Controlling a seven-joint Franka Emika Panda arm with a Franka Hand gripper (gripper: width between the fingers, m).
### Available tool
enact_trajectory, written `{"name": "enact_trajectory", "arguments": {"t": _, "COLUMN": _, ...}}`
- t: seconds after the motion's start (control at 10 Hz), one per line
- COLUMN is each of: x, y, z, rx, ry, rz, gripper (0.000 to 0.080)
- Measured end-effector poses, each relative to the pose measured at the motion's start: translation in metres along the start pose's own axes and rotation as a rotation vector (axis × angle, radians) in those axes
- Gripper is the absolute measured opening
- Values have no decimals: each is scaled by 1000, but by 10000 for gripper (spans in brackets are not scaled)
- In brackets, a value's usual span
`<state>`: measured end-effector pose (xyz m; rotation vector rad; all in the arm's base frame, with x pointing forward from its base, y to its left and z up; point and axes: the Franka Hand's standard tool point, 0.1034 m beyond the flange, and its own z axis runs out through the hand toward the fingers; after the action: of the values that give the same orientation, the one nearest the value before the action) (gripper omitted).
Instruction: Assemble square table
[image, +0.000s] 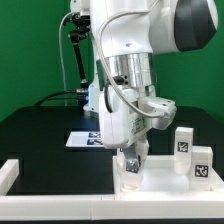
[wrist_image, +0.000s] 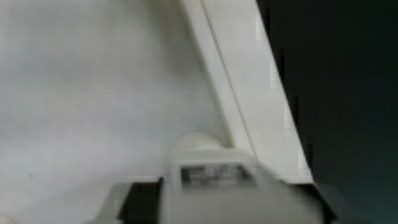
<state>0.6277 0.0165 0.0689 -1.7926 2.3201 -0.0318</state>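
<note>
A: Where does the arm stand in the exterior view?

B: The white Panda arm (image: 135, 60) leans down over the near part of the black table (image: 40, 135), its gripper (image: 133, 160) lowered onto the square table top (image: 160, 182), which lies flat and white at the front of the scene.

A: And the claw itself?

B: Its fingers sit on either side of a short white leg (wrist_image: 214, 165) that stands upright on the top. In the wrist view the leg's tag faces the camera between the two dark fingertips (wrist_image: 139, 200), and the jaws appear clamped on it, only partly closed because the leg fills the gap.

A: What else of the furniture shows?

B: Two more blocky legs stand upright toward the exterior view's right: one (image: 184, 141) farther back, another (image: 201, 163) nearer the camera, both tagged and apart from the gripper. The wrist view also shows the top's raised rim (wrist_image: 240, 90) running diagonally away from the held leg.

A: Anything behind?

B: The marker board (image: 82, 139) lies flat on the table behind the arm, and a low white border rail (image: 10, 172) edges the near corner on the exterior view's left.
</note>
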Motion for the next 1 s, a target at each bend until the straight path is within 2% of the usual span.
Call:
{"name": "enact_trajectory", "arguments": {"t": 0.1, "x": -2, "y": 2, "z": 1, "rx": -17, "ry": 22, "rz": -225, "gripper": 448}}
{"name": "enact_trajectory", "arguments": {"t": 0.2, "x": -2, "y": 3, "z": 1, "rx": -19, "ry": 22, "rz": -389, "gripper": 448}}
{"name": "enact_trajectory", "arguments": {"t": 0.3, "x": -1, "y": 4, "z": 1, "rx": -22, "ry": 22, "rz": -469, "gripper": 606}}
{"name": "enact_trajectory", "arguments": {"t": 0.4, "x": -1, "y": 4, "z": 1, "rx": -23, "ry": 22, "rz": -526, "gripper": 640}}
{"name": "enact_trajectory", "arguments": {"t": 0.6, "x": -1, "y": 4, "z": 2, "rx": -25, "ry": 21, "rz": -646, "gripper": 648}}
{"name": "enact_trajectory", "arguments": {"t": 0.8, "x": 10, "y": -2, "z": -3, "rx": -28, "ry": 34, "rz": -964, "gripper": 648}}
{"name": "enact_trajectory", "arguments": {"t": 0.9, "x": 8, "y": -6, "z": -5, "rx": -22, "ry": 58, "rz": -1085, "gripper": 648}}
{"name": "enact_trajectory", "arguments": {"t": 1.0, "x": 7, "y": -7, "z": -5, "rx": -11, "ry": 64, "rz": -1086, "gripper": 648}}
